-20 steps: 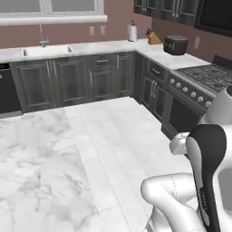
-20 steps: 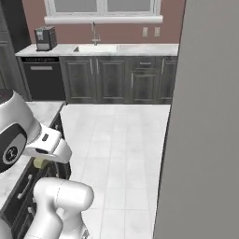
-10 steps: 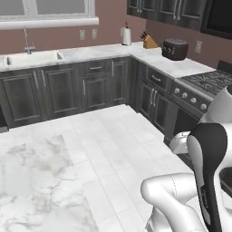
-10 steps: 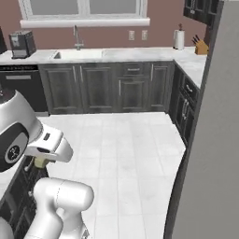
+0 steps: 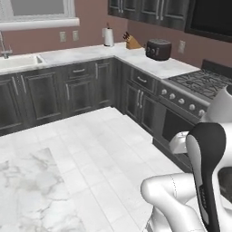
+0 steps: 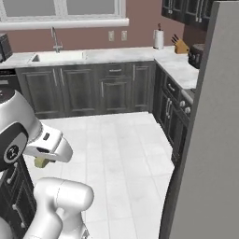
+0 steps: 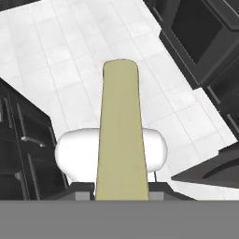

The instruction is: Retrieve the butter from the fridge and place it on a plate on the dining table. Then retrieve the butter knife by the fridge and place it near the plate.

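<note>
Step in hand, by our reading: butter transport. We see the gripper (image 6: 43,161) partly closed, clamped on the butter (image 7: 121,135), carried low above tile floor, left of the fridge (image 6: 210,140). Next: drive to dining table w/ plate, keep grip.

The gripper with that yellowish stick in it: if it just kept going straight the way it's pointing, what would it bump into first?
Most likely the white tiled floor. In the hand view the gripper, shut on the butter, points down at open tiles between dark cabinets. A white rounded part of the robot sits close below; depth there is unclear.
</note>
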You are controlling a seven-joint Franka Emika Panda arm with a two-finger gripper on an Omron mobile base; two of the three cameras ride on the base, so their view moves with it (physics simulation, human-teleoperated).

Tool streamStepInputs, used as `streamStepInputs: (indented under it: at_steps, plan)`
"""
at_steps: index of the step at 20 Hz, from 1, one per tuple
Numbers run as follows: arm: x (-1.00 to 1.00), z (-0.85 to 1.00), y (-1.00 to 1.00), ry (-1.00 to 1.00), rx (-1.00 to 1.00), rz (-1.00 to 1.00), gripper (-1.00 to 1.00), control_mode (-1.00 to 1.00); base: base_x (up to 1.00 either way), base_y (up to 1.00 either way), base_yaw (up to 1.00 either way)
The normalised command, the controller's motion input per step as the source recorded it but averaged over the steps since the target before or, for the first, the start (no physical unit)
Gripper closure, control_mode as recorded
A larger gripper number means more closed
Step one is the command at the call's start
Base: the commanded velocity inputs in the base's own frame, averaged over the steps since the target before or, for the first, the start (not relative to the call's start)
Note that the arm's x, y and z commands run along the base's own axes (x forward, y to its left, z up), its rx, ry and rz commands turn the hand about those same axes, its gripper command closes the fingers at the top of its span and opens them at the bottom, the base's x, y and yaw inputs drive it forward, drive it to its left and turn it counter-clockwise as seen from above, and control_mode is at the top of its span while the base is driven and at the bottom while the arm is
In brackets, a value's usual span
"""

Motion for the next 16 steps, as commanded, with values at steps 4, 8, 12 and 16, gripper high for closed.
streamStepInputs:
  at_steps: [4, 8, 12, 16]
  plan:
    - [0.00, 0.00, 0.00, 0.00, 0.00, 0.00, 1.00, 1.00, 1.00, 0.69, -0.07]
    - [0.00, 0.00, 0.00, 0.00, 0.00, 0.00, 1.00, 1.00, 1.00, 0.38, 0.37]
    - [0.00, 0.00, 0.00, 0.00, 0.00, 0.00, 1.00, 1.00, 0.67, 0.02, 0.67]
    - [0.00, 0.00, 0.00, 0.00, 0.00, 0.00, 1.00, 1.00, 0.71, 0.17, 0.43]
